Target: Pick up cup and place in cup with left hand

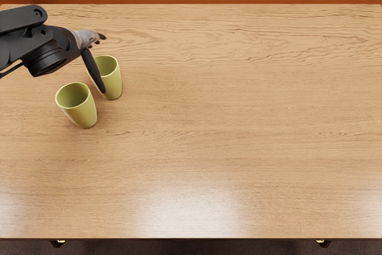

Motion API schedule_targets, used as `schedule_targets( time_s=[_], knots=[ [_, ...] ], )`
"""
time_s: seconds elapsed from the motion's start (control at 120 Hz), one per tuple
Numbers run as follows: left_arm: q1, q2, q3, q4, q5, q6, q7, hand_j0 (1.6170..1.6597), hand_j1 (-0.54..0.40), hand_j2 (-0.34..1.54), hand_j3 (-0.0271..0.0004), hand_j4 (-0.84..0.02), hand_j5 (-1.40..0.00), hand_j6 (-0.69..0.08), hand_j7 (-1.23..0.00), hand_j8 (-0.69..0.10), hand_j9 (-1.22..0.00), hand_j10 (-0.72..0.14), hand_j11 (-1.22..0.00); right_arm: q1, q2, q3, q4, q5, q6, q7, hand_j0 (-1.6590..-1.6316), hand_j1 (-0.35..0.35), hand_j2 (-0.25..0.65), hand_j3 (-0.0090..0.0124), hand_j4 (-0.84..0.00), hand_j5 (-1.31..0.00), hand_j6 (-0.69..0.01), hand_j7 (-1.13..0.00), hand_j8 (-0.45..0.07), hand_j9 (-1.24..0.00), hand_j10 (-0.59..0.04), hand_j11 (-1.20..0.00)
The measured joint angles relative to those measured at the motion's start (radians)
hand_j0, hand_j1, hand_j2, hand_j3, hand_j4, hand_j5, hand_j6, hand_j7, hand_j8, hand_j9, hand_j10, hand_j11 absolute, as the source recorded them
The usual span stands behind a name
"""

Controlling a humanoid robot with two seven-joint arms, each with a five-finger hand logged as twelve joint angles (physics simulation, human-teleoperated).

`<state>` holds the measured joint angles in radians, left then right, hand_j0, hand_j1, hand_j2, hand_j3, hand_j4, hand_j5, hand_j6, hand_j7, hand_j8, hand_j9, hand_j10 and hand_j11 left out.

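Near the far-left corner of the counter, your left hand is over two green cups.
You have its fingers apart, one long dark finger crossing in front of the farther cup; you cannot tell whether they touch. Your nearer cup stands upright just beside it, toward the left edge, not nested.
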<state>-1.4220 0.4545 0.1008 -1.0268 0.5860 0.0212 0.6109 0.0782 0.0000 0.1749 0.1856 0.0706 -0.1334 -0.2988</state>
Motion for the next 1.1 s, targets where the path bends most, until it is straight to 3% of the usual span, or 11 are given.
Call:
schedule_targets(
  time_s=[0.417, 1.1],
  knots=[
    [0.006, -0.017, -0.001, 0.002, 0.000, -0.010, 0.000, 1.6580, 0.102, 0.04, 0.0000, -0.209, -0.27, -0.210, -0.27, -0.210, -0.27, -0.209, -0.27, 0.000, 0.000, 0.000, 0.000, 0.000, 0.000, 0.000, -1.6581, -0.314, -0.006, 0.0000, -0.029, -0.04, -0.030, -0.04, -0.029, -0.04, -0.029, -0.04],
    [0.015, -0.022, 0.000, 0.005, 0.002, -0.010, 0.000, 1.6580, -0.046, 0.07, 0.0000, -0.345, -0.42, -0.339, -0.43, -0.302, -0.43, -0.339, -0.43, 0.000, 0.000, 0.000, 0.000, 0.000, 0.000, 0.000, -1.6581, -0.314, -0.006, 0.0000, -0.030, -0.04, -0.030, -0.04, -0.030, -0.04, -0.029, -0.04]
  ],
)
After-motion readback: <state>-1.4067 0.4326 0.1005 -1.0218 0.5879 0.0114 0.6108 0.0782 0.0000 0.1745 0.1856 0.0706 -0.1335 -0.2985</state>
